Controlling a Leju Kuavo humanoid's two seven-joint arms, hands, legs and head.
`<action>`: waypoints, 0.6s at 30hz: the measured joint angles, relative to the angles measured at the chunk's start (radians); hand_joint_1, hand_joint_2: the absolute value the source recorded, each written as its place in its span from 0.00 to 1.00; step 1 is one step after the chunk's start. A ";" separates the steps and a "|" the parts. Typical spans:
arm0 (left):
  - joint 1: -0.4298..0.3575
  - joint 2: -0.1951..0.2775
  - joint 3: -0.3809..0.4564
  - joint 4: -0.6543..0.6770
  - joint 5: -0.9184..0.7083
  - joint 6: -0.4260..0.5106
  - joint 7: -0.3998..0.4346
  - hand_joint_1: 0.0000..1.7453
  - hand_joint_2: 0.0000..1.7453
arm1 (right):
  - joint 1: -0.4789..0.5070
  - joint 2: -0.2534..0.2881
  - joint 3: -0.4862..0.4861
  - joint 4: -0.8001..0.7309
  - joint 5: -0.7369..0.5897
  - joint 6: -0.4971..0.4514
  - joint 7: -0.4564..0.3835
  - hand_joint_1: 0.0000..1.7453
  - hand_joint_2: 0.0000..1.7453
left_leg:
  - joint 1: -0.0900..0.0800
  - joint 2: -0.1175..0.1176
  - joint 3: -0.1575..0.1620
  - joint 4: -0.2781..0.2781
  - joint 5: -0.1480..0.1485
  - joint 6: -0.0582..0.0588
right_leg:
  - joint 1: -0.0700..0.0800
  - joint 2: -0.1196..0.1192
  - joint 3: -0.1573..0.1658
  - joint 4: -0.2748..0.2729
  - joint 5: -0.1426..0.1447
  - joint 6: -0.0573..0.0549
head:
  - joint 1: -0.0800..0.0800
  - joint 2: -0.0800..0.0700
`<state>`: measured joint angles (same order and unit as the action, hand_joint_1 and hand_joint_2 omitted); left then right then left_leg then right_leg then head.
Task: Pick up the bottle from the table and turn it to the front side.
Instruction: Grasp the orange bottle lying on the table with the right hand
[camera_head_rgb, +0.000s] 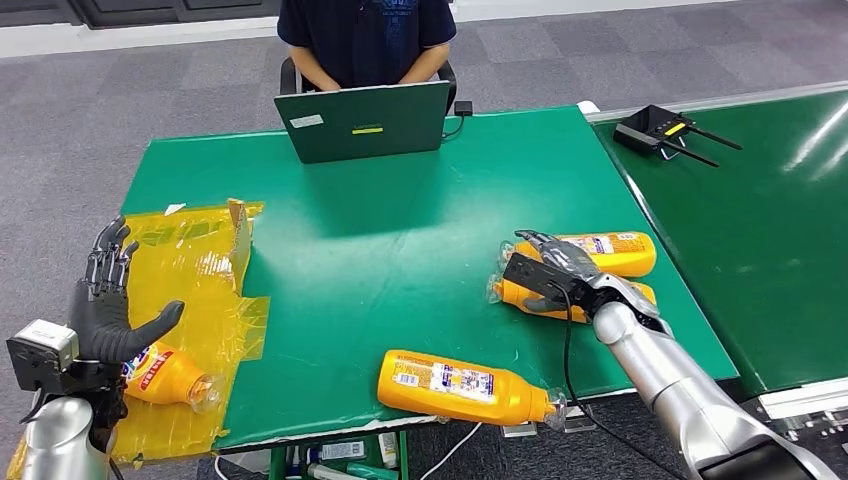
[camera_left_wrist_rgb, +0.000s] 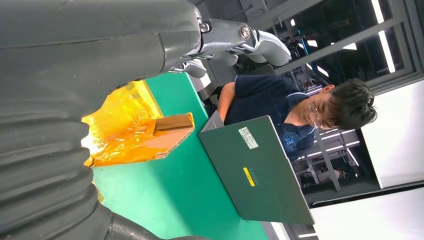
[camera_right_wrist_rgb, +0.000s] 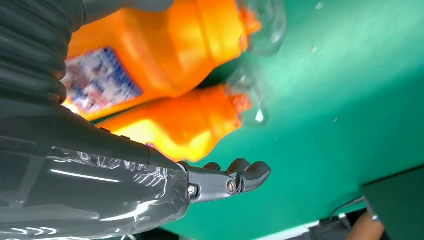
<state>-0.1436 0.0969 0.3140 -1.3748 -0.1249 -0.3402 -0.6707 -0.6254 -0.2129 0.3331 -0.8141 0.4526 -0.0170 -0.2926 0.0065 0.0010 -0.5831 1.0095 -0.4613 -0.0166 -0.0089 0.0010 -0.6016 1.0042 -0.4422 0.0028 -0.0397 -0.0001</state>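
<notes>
Right hand (camera_head_rgb: 556, 268) sits over the pair of orange bottles on the right side of the green surface (camera_head_rgb: 400, 240). Nearer bottle (camera_head_rgb: 520, 296) lies directly under the palm; far bottle (camera_head_rgb: 610, 252) lies just beyond it, the two side by side and about touching. Both are on their sides, long axes running roughly across the surface, caps toward the surface's middle, bases toward the right edge.

Right wrist view: fingers (camera_right_wrist_rgb: 240, 175) are extended and only slightly curled, nothing between them, with the nearer bottle (camera_right_wrist_rgb: 185, 122) just inside their reach. I can't tell whether the palm is already touching it. Reads as wide, not holding.

Left hand (camera_head_rgb: 105, 300) is up at the left edge, fingers spread, thumb out, empty. A bottle (camera_head_rgb: 165, 374) lies just beside its thumb on the yellow plastic sheet (camera_head_rgb: 200, 280).

A third bottle (camera_head_rgb: 460, 388) lies by the front edge, between the two hands, label up, cap pointing toward the right arm.

Judgement: the right hand is the one committed. The target is below it rather than ahead, so the closing wrap has to go across the bottle's long axis. The neighbouring bottle leaves little room for fingers on the far side.
</notes>
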 joint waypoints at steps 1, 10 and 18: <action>0.000 0.000 0.000 0.000 0.000 0.000 0.000 0.00 1.00 | 0.000 0.006 0.001 0.003 0.000 0.000 0.000 0.00 1.00 | 0.000 0.000 0.000 0.000 0.000 0.000 | 0.000 0.000 0.000 0.000 0.000 0.000 | 0.000 0.000; 0.011 0.000 0.000 -0.017 0.010 0.002 0.013 0.00 1.00 | -0.028 0.059 0.003 0.074 -0.008 0.012 -0.005 0.00 1.00 | 0.000 0.000 0.000 0.000 0.000 0.000 | 0.000 0.000 0.000 0.000 0.000 0.000 | 0.000 0.000; 0.039 -0.008 0.000 -0.050 0.013 0.006 0.026 0.00 1.00 | -0.038 0.079 0.014 0.146 -0.030 0.007 -0.022 0.00 1.00 | 0.000 0.000 0.000 0.000 0.000 0.000 | 0.000 -0.001 0.000 0.000 0.000 0.000 | 0.000 0.000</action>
<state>-0.1049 0.0890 0.3140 -1.4251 -0.1119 -0.3347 -0.6445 -0.6629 -0.1336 0.3470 -0.6684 0.4230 -0.0098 -0.3147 0.0066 0.0009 -0.5836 1.0095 -0.4613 -0.0167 -0.0091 0.0003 -0.6015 1.0042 -0.4423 0.0029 -0.0397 0.0000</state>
